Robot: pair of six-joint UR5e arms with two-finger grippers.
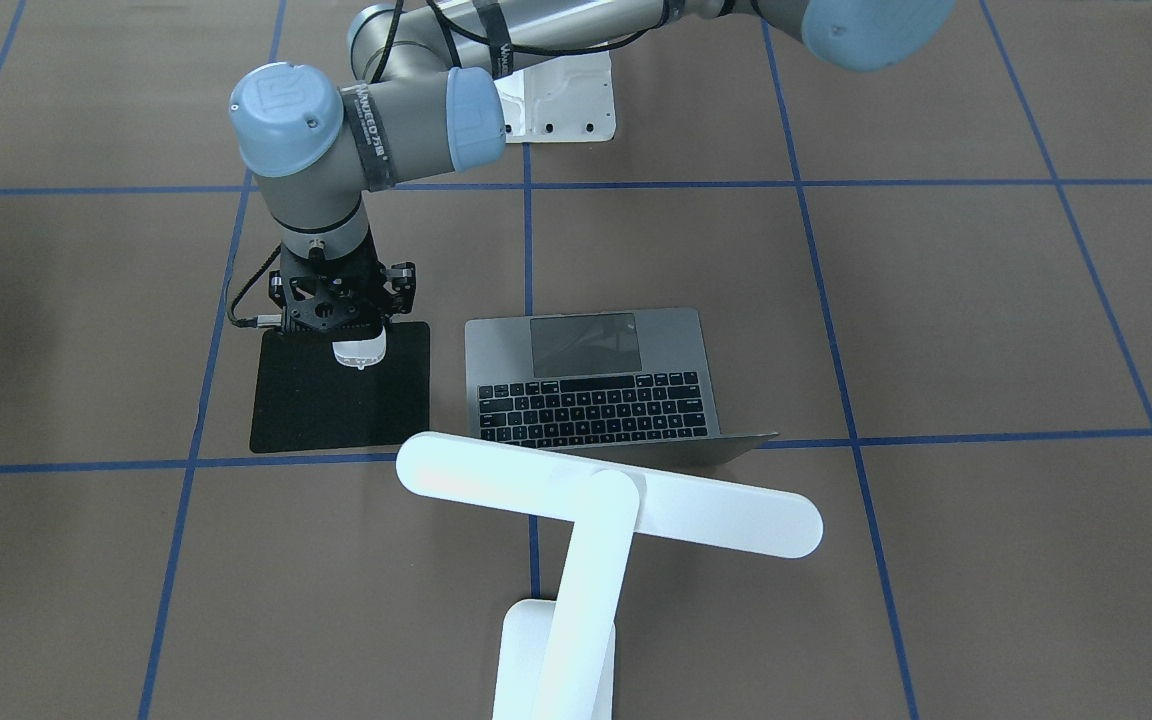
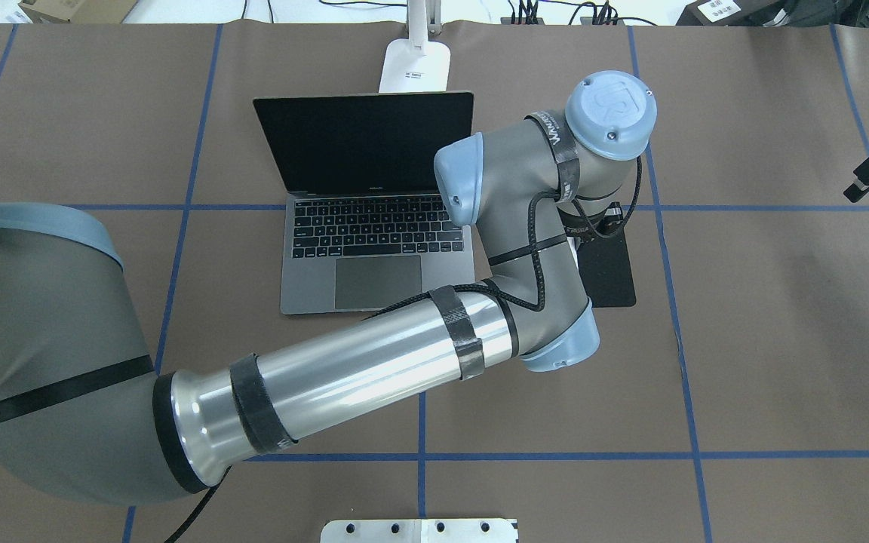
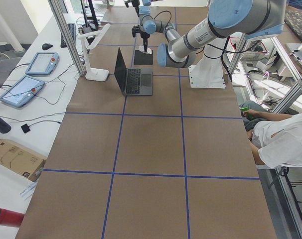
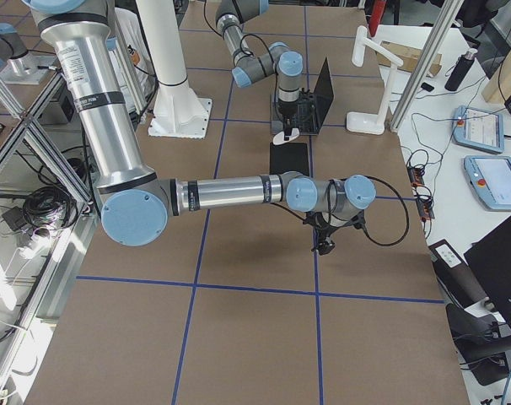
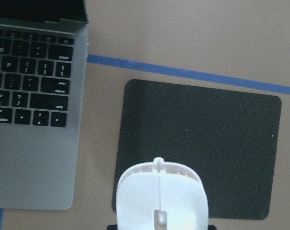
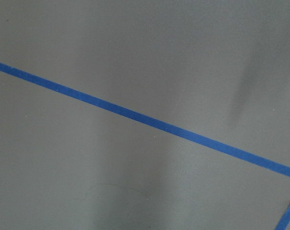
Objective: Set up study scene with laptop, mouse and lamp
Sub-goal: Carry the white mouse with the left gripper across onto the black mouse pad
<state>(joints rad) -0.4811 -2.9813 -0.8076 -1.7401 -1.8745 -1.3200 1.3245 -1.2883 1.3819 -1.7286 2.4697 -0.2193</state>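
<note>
We can read the embossed "UR" mark on the blue joint cap (image 2: 612,102) of the left arm. The white lettering on its black strap (image 1: 371,135), the line under the laptop's (image 1: 591,385) dark screen and the label (image 2: 412,74) on the lamp's (image 1: 606,490) base are all too small to make out.

The left arm reaches across the tabletop (image 1: 936,330) in front of the open laptop, with its wrist bent straight down. Its left hand (image 1: 354,335) grips the mouse (image 1: 359,353) between its fingers, over the robot-side edge of the black pad (image 1: 336,405) and seemingly clear of it. The pad lies just beside the laptop, on the robot's right.

The lamp stands beyond the laptop's lid, with its bar head above it.

The right arm stretches out low, well apart from these things, with the right hand (image 4: 325,243) pointing down. It is wide open.
</note>
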